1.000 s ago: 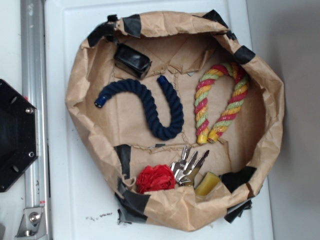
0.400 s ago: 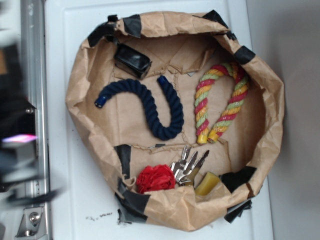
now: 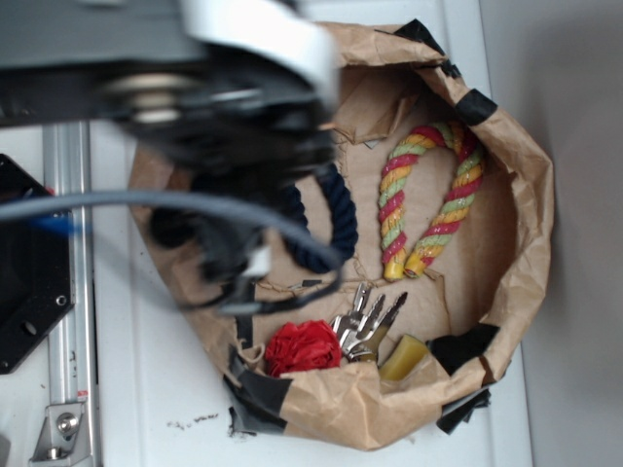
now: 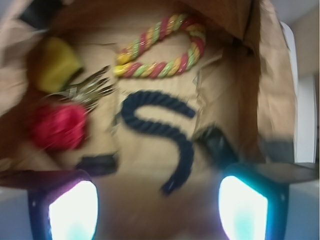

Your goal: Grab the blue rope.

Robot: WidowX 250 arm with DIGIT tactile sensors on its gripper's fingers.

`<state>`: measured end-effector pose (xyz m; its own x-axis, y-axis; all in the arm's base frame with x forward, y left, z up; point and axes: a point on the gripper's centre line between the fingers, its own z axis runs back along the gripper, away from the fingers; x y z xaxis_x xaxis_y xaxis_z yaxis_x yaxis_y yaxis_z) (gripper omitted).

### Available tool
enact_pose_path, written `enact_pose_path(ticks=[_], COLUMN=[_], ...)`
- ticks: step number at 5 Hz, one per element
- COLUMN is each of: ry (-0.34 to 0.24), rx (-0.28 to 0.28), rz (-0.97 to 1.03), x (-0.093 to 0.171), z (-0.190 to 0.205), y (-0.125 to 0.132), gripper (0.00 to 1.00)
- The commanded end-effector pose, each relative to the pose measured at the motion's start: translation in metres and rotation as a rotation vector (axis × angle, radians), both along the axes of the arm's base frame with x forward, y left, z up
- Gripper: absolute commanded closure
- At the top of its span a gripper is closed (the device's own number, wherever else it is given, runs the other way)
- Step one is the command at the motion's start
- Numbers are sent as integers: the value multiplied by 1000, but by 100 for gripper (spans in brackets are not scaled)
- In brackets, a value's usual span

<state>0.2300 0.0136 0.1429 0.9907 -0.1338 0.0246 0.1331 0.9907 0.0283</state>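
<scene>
The blue rope (image 4: 186,155) lies in an S curve on the brown paper floor in the wrist view, ahead of and between my two fingers. My gripper (image 4: 157,210) is open, its lit fingertips (image 4: 70,210) wide apart and nothing between them; it hangs above the rope without touching it. In the exterior view my blurred arm (image 3: 243,126) covers the rope's left half, so only the right bend of the blue rope (image 3: 339,219) shows. The fingers cannot be made out there.
A crumpled paper basket (image 3: 526,195) holds everything. A red-yellow-green rope (image 3: 465,190) lies right of the blue one. A red crumpled thing (image 3: 304,347), metal keys (image 3: 365,321) and a yellow piece (image 3: 404,358) sit at the near wall. A black box (image 4: 215,142) lies beside the rope.
My arm has swept in from the left and now hangs over the basket's left half, hiding the black box and part of the blue rope. The objects have not moved.
</scene>
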Motion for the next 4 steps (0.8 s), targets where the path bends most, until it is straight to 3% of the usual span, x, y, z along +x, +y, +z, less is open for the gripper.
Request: enact_pose_path(ticks=[1,3,4], ry=[29,29,42], rx=[13,13,11], rz=[-193,-193,-258], x=[5,5,5], z=[-34,-34,-72], y=[-8,-8,-27], gripper=[0,0,0])
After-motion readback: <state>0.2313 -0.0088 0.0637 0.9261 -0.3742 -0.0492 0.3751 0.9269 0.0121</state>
